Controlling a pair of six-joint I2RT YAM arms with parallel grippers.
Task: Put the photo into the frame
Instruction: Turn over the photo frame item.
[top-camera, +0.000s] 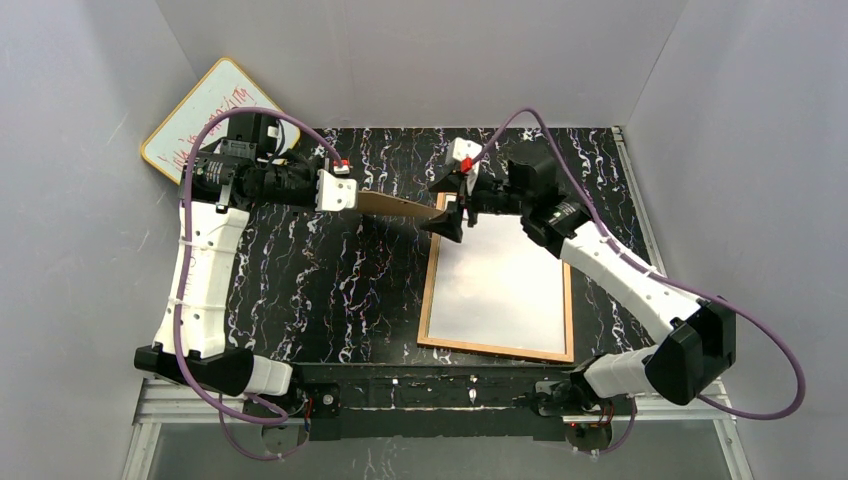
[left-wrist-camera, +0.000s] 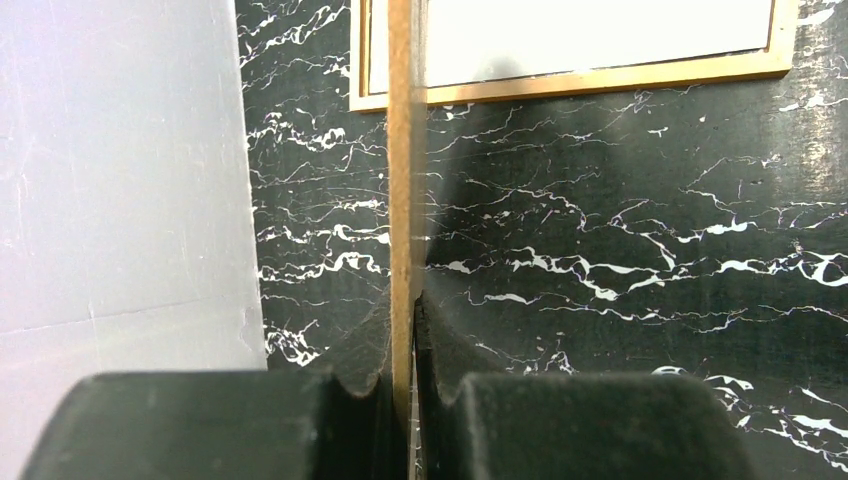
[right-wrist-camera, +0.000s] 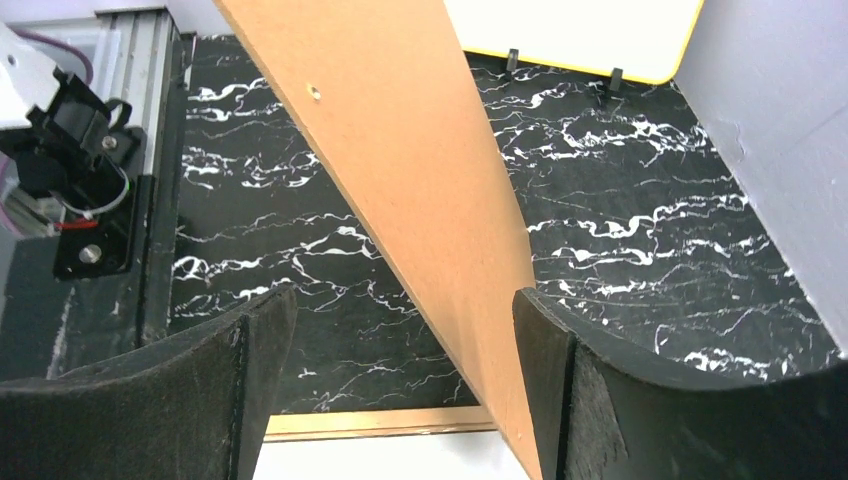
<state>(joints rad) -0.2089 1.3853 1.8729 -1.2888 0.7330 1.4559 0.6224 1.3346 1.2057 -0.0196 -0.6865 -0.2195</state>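
Orange-brown wooden picture frame (top-camera: 497, 350), top view: flat by near right edge of worktop (top-camera: 330, 290), pane pale with glare. Brown fibreboard back panel (top-camera: 400, 206) aloft, tilted.
Left wrist: left gripper (left-wrist-camera: 402, 330) clamps panel edge.
Right wrist: right gripper (right-wrist-camera: 402, 300) fingers wide, panel between.

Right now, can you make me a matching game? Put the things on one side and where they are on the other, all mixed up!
Things:
1. brown backing board
2. frame
3. whiteboard
4. right gripper

Places and states:
A. lying flat on the table
B. propped in the far left corner
C. open, one finger on each side of the board
D. pinched on edge in the left gripper

Pairs: 1-D, 2-A, 3-B, 4-C
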